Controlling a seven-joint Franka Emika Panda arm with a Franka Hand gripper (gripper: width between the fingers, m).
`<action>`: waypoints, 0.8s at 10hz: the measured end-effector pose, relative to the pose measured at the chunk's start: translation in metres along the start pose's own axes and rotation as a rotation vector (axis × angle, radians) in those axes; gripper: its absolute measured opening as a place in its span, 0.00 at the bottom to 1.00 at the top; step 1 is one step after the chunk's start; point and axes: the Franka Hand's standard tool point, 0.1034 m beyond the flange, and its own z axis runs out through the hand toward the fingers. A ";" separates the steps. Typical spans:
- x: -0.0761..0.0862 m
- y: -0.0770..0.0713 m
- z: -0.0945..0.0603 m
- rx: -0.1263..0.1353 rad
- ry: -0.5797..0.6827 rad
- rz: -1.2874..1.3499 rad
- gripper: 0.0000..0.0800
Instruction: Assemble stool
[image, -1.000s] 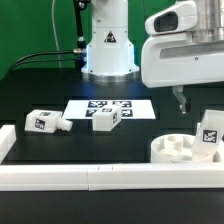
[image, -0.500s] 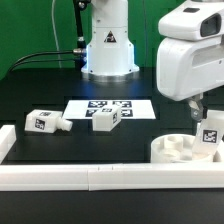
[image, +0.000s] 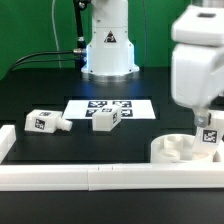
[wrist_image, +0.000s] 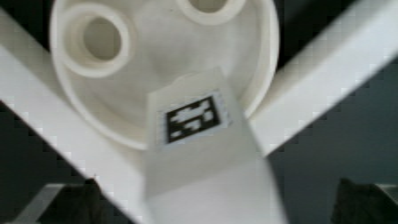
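The round white seat (image: 175, 149) lies at the exterior view's right by the front rail, and a tagged leg (image: 210, 137) stands up from it. My gripper (image: 204, 121) hangs right over that leg. In the wrist view the seat (wrist_image: 160, 55) shows its round holes. The tagged leg (wrist_image: 196, 118) runs between my dark fingertips (wrist_image: 68, 206), and the jaws stand wide apart on either side of it. My gripper (wrist_image: 217, 205) is open. Two more legs lie on the table, one at the left (image: 45, 121) and one just in front of the marker board (image: 107, 119).
A long white rail (image: 90, 176) runs along the front, with a shorter one (image: 5, 140) at the left. The marker board (image: 130, 106) lies mid-table in front of the arm's base (image: 108, 55).
The arm has turned the gripper, almost in place, over the leg standing in the seat. The parts have not moved.
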 end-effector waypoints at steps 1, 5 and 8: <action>0.000 -0.001 0.009 -0.019 -0.029 -0.124 0.81; -0.002 0.002 0.013 -0.022 -0.038 -0.034 0.60; -0.006 0.007 0.013 -0.024 -0.034 0.199 0.42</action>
